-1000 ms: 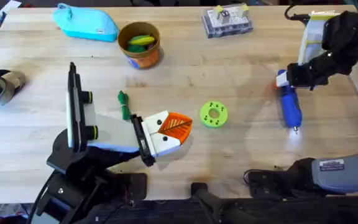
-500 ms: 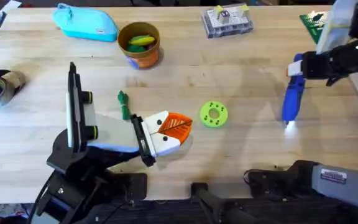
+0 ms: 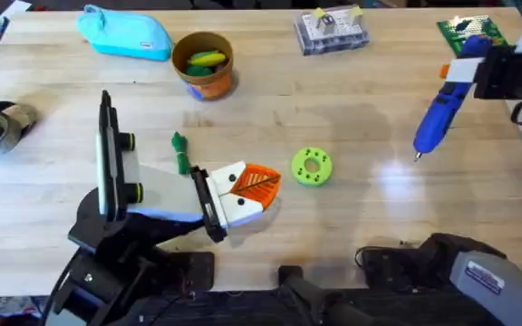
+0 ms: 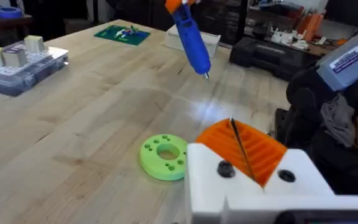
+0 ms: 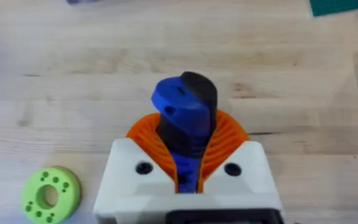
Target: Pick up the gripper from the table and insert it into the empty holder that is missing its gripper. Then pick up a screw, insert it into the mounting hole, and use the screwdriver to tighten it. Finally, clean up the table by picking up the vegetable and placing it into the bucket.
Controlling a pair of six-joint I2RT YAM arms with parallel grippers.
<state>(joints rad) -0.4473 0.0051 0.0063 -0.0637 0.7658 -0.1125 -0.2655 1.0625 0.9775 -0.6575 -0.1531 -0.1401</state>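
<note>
right hand (image 3: 465, 68) clamped on the blue screwdriver (image 3: 436, 120), held above the counter (image 3: 352, 100) at the far right, bit slanting down toward the white holder (image 3: 229, 204) with its orange gripper (image 3: 259, 184), well apart leftward; left hand shut, empty and still.

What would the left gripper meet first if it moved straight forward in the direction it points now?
Probably the blue screwdriver, held above the table by the right gripper; depth is hard to judge.
</note>
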